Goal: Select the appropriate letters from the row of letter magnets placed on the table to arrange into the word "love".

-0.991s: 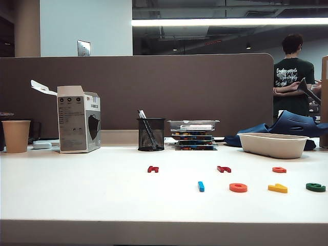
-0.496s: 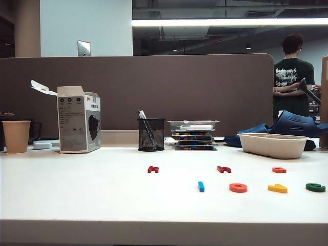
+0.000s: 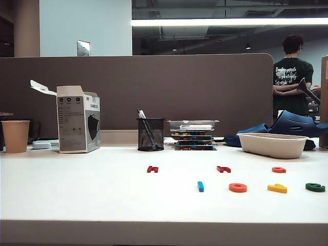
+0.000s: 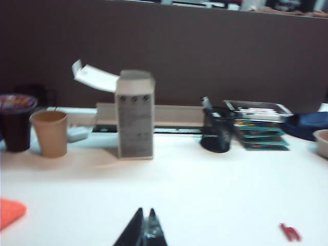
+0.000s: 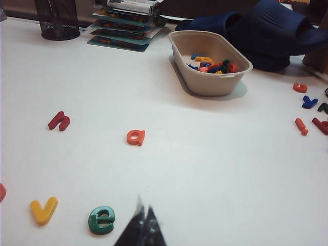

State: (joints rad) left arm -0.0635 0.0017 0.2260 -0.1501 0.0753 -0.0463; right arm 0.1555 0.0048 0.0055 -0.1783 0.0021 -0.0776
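Observation:
On the white table [image 3: 77,195] the front line of magnets reads blue bar [image 3: 200,186], orange ring [image 3: 238,187], yellow V [image 3: 277,188], green e [image 3: 315,187]. Behind them lie two dark red letters [image 3: 152,169] [image 3: 223,169] and an orange-red a [image 3: 279,169]. Neither arm shows in the exterior view. My right gripper [image 5: 143,206] is shut and empty, held up well short of the green e [image 5: 101,219], with the yellow V [image 5: 43,210] further off. My left gripper [image 4: 145,211] is shut on nothing over bare table, well away from a dark red letter [image 4: 290,232].
A beige tray [image 3: 272,145] holding several spare letters stands at the back right, with more loose letters [image 5: 309,101] beyond it. At the back are a mesh pen holder [image 3: 150,134], a stack of flat boxes [image 3: 193,136], a white carton [image 3: 78,119] and a paper cup [image 3: 15,136].

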